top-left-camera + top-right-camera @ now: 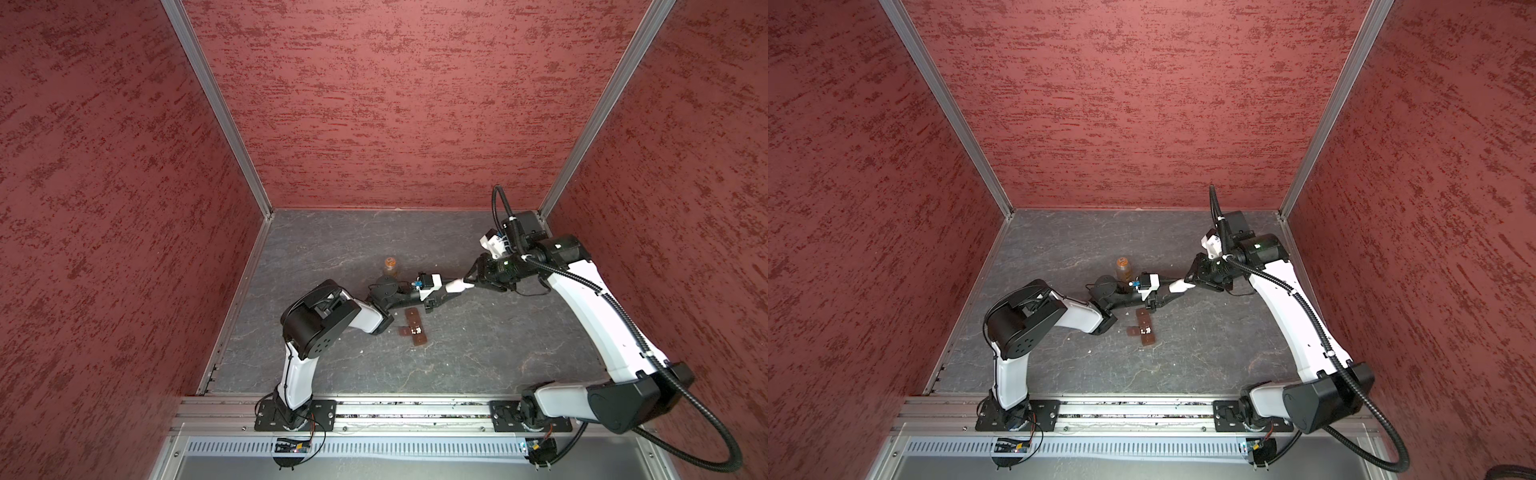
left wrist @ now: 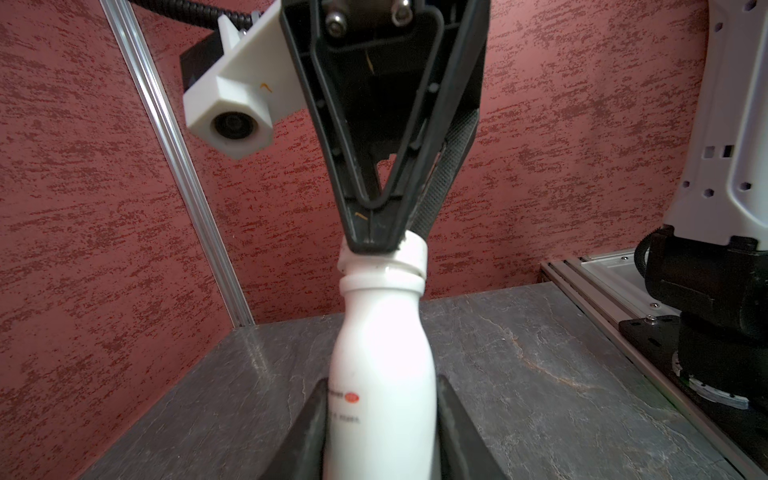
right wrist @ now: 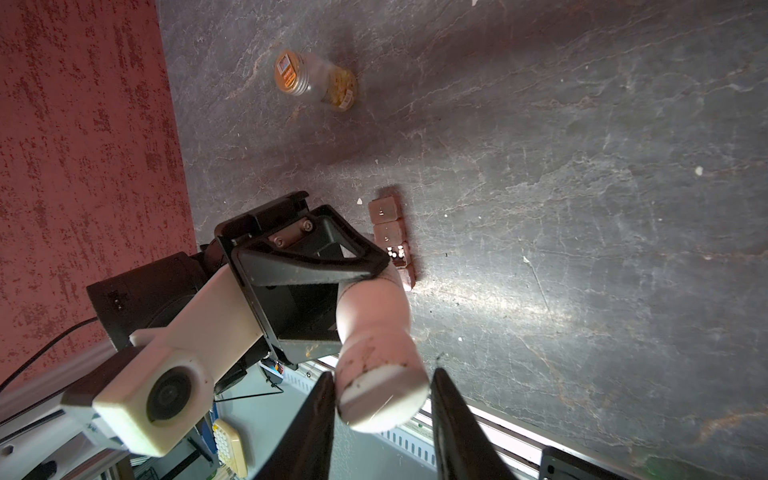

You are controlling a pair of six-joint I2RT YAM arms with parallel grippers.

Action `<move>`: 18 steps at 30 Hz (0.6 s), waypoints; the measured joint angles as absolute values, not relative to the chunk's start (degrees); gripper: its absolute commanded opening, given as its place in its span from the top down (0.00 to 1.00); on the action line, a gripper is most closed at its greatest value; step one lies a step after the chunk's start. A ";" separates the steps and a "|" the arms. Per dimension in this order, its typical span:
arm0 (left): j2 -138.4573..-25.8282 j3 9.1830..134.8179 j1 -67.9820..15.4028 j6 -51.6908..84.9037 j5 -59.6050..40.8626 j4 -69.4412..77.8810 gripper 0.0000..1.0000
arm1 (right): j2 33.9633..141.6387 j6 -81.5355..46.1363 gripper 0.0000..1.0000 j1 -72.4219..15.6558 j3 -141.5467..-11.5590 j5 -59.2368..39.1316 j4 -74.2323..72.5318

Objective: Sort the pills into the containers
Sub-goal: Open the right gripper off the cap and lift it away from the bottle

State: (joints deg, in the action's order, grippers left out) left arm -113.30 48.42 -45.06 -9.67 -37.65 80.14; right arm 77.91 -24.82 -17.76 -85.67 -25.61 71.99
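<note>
Left gripper [image 2: 382, 382] is clamping a white plastic bottle [image 2: 382, 332]; right gripper [image 2: 374, 245] is pinching its white cap [image 2: 409, 253].
Twisting is likely going best kept square to the bottle, with the left grip unmoving.

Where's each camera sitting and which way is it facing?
Top views: overhead, facing down on the table; left arm, right arm show.
Left wrist: along the left gripper holding the white bottle, toward the right gripper.
Right wrist: past the right gripper and cap toward the pill box.
Shared: white bottle, both wrist views.
</note>
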 measured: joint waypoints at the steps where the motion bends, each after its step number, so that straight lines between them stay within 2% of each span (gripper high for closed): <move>1: -113.30 48.42 -45.06 -9.65 -37.65 80.14 1.00 | 77.97 -24.75 0.64 -17.80 -85.67 -25.61 71.96; 9: -113.25 47.94 -45.43 -10.50 -36.34 79.99 1.00 | 78.61 -25.80 0.75 -17.85 -86.13 -25.54 72.03; 14: -113.03 44.88 -48.05 -16.97 -27.94 80.73 1.00 | 80.20 -31.44 0.83 -17.80 -85.69 -25.89 72.53; 18: -112.97 43.42 -50.35 -23.00 -20.80 80.66 1.00 | 80.99 -35.66 0.80 -17.72 -84.97 -25.87 72.66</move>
